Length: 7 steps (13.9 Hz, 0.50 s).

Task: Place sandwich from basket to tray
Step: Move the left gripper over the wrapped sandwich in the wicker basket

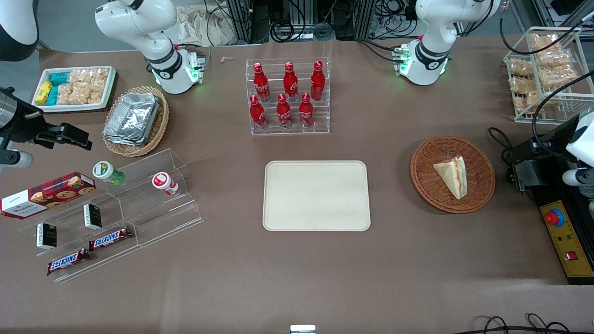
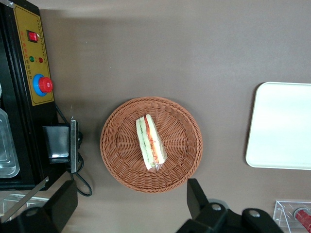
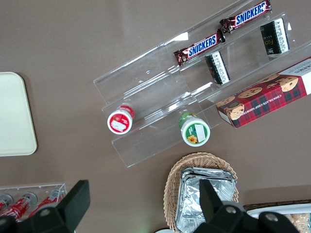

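Observation:
The sandwich, a pale wedge with red, orange and green filling along its cut edge, lies in the round reddish-brown basket. The cream tray lies flat beside the basket, toward the middle of the table, with nothing on it. My gripper hangs above the table at the working arm's end, beside the basket and a little farther from the front camera. It is open wide with nothing between its fingers.
A black and yellow control box with a red button sits beside the basket, with a small black box and its cable. A bottle rack stands farther from the front camera than the tray. Snack shelves lie toward the parked arm's end.

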Tool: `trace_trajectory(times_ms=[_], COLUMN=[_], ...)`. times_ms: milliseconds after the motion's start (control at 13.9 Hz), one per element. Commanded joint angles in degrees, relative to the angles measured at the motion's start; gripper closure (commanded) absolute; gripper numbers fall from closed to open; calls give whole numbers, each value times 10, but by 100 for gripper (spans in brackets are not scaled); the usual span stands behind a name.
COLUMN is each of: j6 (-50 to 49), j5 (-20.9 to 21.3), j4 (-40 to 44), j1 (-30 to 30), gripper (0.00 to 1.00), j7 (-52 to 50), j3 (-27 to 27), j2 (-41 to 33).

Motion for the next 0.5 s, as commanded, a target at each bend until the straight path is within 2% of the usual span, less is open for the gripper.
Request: trace_trajectory(times_ms=[0,432], j6=[-15,-20], j5=[-3,0], j4=[10,-2], j1=[3,-1], gripper=[0,0], j7=[-4,4], j3=[-1,-3], j2=[-1,-2])
